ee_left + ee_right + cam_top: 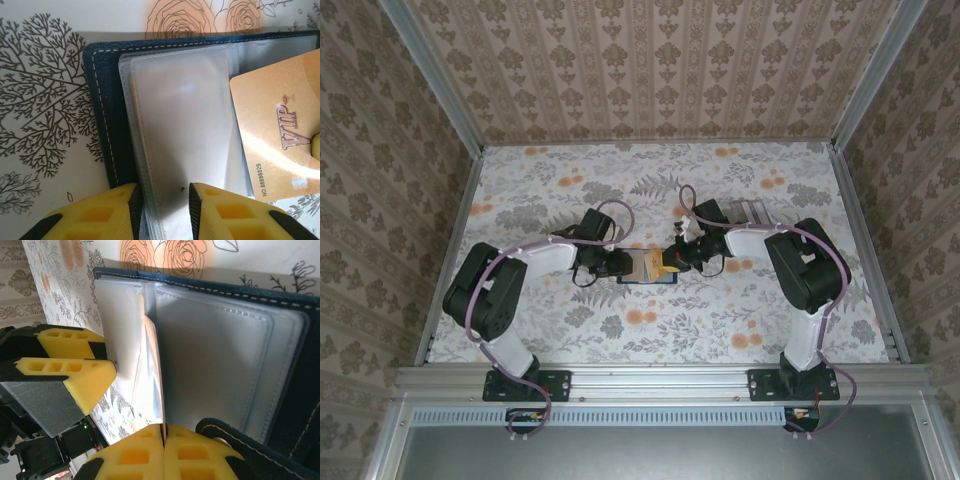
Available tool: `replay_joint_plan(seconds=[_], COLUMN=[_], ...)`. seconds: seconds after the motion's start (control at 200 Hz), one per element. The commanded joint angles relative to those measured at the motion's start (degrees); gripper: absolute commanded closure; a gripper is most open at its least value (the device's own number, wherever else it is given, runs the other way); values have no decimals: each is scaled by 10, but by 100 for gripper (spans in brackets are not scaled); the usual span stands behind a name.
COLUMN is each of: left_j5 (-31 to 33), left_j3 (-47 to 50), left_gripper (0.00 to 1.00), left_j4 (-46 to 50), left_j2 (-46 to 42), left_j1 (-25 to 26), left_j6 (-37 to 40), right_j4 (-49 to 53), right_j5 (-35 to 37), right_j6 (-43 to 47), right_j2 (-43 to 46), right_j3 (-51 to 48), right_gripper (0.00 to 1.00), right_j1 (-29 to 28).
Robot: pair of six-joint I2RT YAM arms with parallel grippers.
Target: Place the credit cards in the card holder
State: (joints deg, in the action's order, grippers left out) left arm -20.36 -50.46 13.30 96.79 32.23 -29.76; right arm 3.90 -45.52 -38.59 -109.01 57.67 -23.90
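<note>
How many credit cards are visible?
1: a gold VIP card, pinched by the right gripper at the open card holder. Others may be hidden in sleeves or under the arms.

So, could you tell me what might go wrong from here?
1. The right gripper pinches the gold card by one edge; it may twist and slide between the clear sleeves rather than into a pocket.
2. The left gripper is still closing on the sleeves' edge; if that slips, the pocket may fall shut.
3. Both grippers sit close together over the card holder and could collide.
</note>
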Motion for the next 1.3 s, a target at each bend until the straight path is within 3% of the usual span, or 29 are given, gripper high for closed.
replay_joint_plan(seconds=[0.0, 0.365, 0.74, 1.055, 1.295], left_j5=[-9, -5, 9, -11, -5], left_j3=[-6, -2, 11, 18, 16], left_gripper=[68, 77, 78, 78, 78], left_j4=[1, -2, 0, -28, -20], left_j2=[9, 17, 7, 0, -11], left_j1=[4, 1, -5, -7, -7], left_j6=[-3, -13, -9, -7, 1], right_j4=[-21, -81, -105, -182, -169], right_j5=[-15, -33, -43, -59, -61], right_j6=[-16, -32, 5, -37, -33], right_j2=[-14, -34, -44, -71, -73], right_j3=[2, -8, -19, -25, -12], right_gripper=[100, 99, 97, 98, 96], right_j1=[-3, -4, 7, 6, 3])
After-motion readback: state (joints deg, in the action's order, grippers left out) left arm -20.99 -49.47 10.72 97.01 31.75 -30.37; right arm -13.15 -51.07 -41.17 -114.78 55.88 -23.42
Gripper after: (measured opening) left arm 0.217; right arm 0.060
